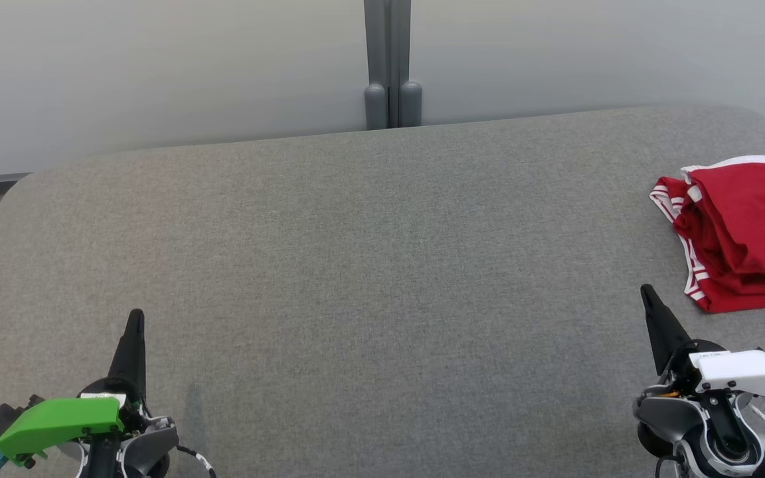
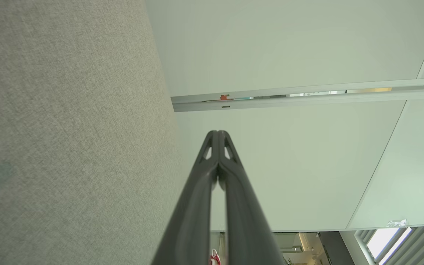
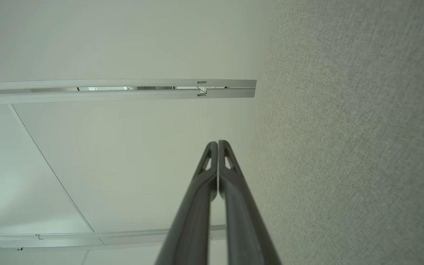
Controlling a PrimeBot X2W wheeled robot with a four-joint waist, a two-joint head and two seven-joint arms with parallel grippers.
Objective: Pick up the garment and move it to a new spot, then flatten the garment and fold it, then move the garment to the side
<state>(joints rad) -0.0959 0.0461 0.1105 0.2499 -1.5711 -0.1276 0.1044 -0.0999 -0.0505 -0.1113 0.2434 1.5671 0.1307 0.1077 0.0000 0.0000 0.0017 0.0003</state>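
Red garment [image 1: 748, 232] with white-striped trim lies folded in a pile at the right edge of the grey fabric table [image 1: 369, 265]. Left gripper [image 1: 135, 318] at near left, fingers pressed together, holding nothing. Right gripper [image 1: 648, 293] at near right, fingers together, empty, tip close to the garment, not touching.

Left pincer [image 1: 135, 318] dark, green-cased — right pincer [image 1: 648, 295] white-cased, seemingly plastic.

Red garment [image 1: 748, 232] w/ white-striped trim, grey tabletop [image 1: 356, 265], green L wrist cover [image 1: 57, 421], white R cover [image 1: 748, 373]
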